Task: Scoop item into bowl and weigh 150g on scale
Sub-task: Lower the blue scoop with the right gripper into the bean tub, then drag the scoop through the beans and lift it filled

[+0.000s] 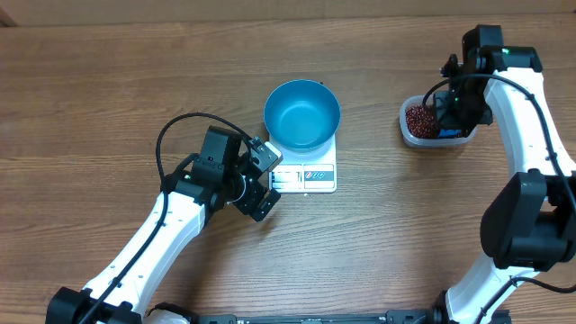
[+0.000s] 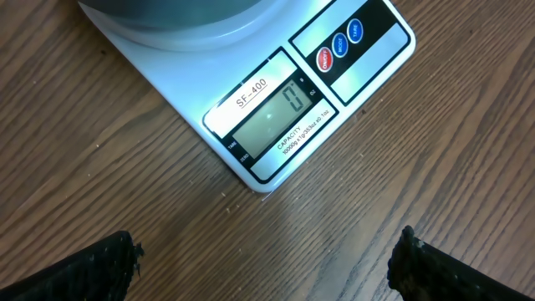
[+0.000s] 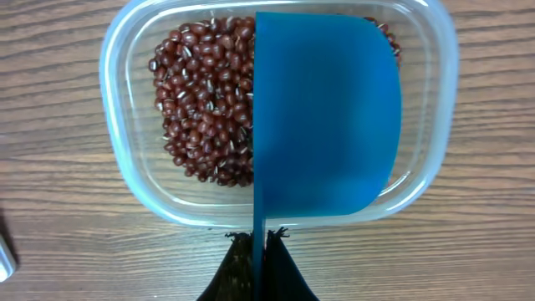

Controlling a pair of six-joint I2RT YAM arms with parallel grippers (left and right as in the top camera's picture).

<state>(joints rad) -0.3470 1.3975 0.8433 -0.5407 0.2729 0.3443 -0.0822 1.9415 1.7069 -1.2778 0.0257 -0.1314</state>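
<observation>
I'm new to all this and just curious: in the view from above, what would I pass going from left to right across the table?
The left gripper → blue bowl, sitting on the white scale → clear tub of red beans. The right gripper, holding a blue scoop, overlaps the tub, so I leave it out.

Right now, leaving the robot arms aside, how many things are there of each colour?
Blue: 2, the bowl and the scoop
White: 1, the scale
Clear: 1, the tub
Red-brown: 1, the heap of beans in the tub
Total: 5
</observation>
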